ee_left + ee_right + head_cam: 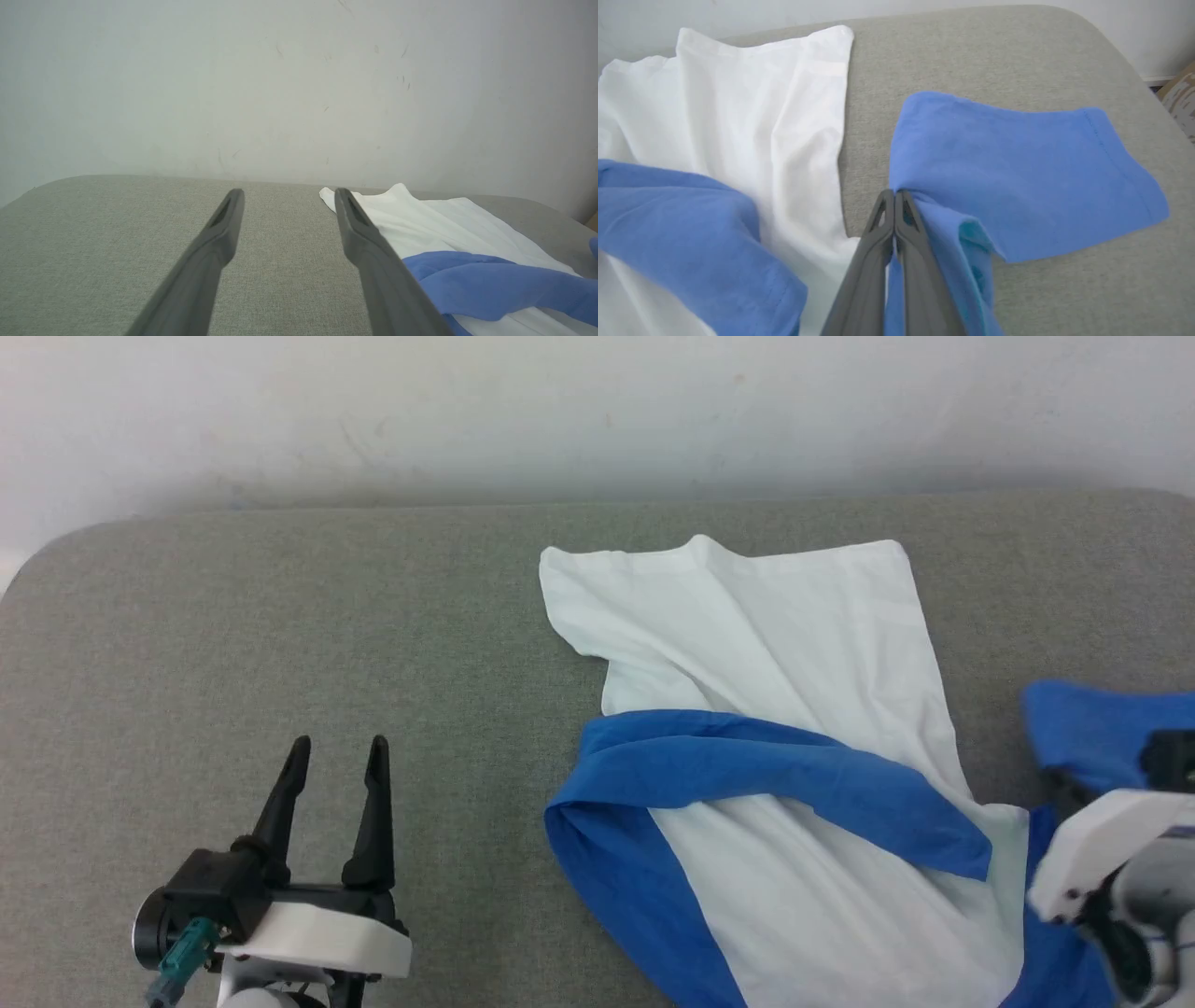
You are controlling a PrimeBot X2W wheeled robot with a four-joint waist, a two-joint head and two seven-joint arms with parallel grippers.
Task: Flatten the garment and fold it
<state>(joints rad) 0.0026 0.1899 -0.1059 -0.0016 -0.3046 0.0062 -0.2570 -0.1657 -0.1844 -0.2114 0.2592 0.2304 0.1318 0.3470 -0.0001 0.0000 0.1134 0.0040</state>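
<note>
- Left gripper point(339, 747), the black two-fingered one on a white wrist, sits lowest in the head view. Its fingers are spread with nothing between them, over the grey woven tabletop point(280, 616) and well apart from the garment point(794, 644). That's a thin white T-shirt with royal-blue sides, lying rumpled right of centre. One blue side panel point(766, 765) is flopped across the white body, so a tug from one side alone could just drag the whole heap instead of flattening it.
- Left wrist view: both dark fingers are wide, with bare table between them and the shirt's white far corner just past the right finger. Nothing pins that side down, imo that's the weak spot.
- Right wrist view: right gripper point(894, 193) has its fingers pressed together on a small pinch of the blue sleeve point(1017, 163), right at a crease. Thin fabric, tiny bite, so it could slip out on a pull, or the bite could include a second layer and lock the twist in. The sleeve's hem also lies near the table's rounded edge, so it might slide off.
</note>
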